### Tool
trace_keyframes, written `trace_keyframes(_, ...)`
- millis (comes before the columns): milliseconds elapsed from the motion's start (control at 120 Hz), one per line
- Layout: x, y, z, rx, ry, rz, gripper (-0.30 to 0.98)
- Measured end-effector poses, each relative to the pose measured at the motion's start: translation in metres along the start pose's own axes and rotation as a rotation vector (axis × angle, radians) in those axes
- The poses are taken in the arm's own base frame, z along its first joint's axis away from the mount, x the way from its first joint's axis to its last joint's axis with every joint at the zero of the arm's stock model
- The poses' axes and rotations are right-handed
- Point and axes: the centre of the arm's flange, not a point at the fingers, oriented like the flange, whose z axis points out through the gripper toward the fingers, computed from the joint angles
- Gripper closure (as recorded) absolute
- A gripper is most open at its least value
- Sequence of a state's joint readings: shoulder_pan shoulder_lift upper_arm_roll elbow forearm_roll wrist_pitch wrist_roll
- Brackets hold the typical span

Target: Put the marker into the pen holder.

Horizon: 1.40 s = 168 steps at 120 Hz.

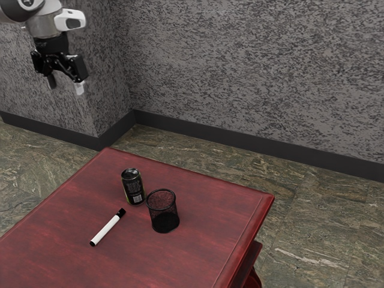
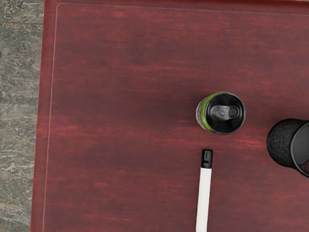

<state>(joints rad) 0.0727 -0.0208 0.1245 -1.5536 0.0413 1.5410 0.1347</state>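
Marker (image 1: 107, 228) is lying near-side, probably handling light, stiff, slick, wanting a mid-barrel pinch; gripper (image 1: 66, 90) is hanging far-side, jaws apart.

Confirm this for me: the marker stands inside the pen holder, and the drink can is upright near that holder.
The marker isn't inside the pen holder; the exterior view shows it lying flat on the table. The drink can is upright near that holder.

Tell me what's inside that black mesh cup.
Nothing shows through the upper mesh of the pen holder; its dark bottom could hide something small. The marker lies outside it, on the table.
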Motion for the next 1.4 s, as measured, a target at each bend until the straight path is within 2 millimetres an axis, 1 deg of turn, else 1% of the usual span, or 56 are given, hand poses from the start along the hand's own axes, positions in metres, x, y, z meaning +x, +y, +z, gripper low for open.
trace_keyframes(125,0.0,0.001,0.0,-0.002,0.0,0.011,0.0)
trace_keyframes(275,0.001,0.016,-0.002,-0.006,0.001,0.035,0.0)
trace_keyframes(300,0.0,0.02,-0.004,-0.001,0.002,0.042,0.0)
trace_keyframes(333,-0.004,0.027,-0.012,0.004,0.013,0.055,0.0)
trace_keyframes(383,-0.013,0.044,-0.024,0.008,0.022,0.084,0.0)
trace_keyframes(433,-0.017,0.06,-0.024,0.006,0.005,0.109,0.0)
trace_keyframes(467,-0.019,0.062,-0.01,0.009,-0.027,0.112,0.0)
trace_keyframes(500,-0.027,0.055,0.018,0.011,-0.077,0.101,0.0)
trace_keyframes(517,-0.036,0.046,0.039,0.005,-0.11,0.088,0.0)
trace_keyframes(558,-0.062,0.011,0.092,-0.017,-0.183,0.024,0.0)
trace_keyframes(575,-0.072,0.0,0.114,-0.025,-0.208,0.003,0.0)
trace_keyframes(608,-0.088,-0.013,0.154,-0.036,-0.248,-0.023,0.0)
trace_keyframes(633,-0.097,-0.019,0.179,-0.042,-0.266,-0.037,0.0)
trace_keyframes(675,-0.103,-0.024,0.211,-0.042,-0.282,-0.051,0.0)
trace_keyframes(717,-0.097,-0.026,0.233,-0.033,-0.287,-0.061,0.0)
trace_keyframes(758,-0.091,-0.027,0.245,-0.022,-0.276,-0.064,0.0)
trace_keyframes(833,-0.085,-0.029,0.253,-0.018,-0.238,-0.075,0.0)
trace_keyframes(925,-0.09,-0.021,0.287,-0.018,-0.22,-0.075,0.0)
trace_keyframes(1017,-0.086,-0.021,0.3,-0.012,-0.193,-0.084,0.0)
trace_keyframes(1125,-0.075,-0.02,0.341,0.004,-0.198,-0.098,0.0)
trace_keyframes(1150,-0.073,-0.019,0.348,0.007,-0.19,-0.096,0.0)
trace_keyframes(1217,-0.069,-0.01,0.355,0.01,-0.161,-0.069,0.0)
trace_keyframes(1317,-0.065,0.015,0.354,0.002,-0.148,-0.026,0.0)
trace_keyframes(1350,-0.07,0.025,0.351,-0.007,-0.142,-0.012,0.0)
trace_keyframes(1400,-0.087,0.042,0.355,-0.026,-0.145,0.012,0.0)
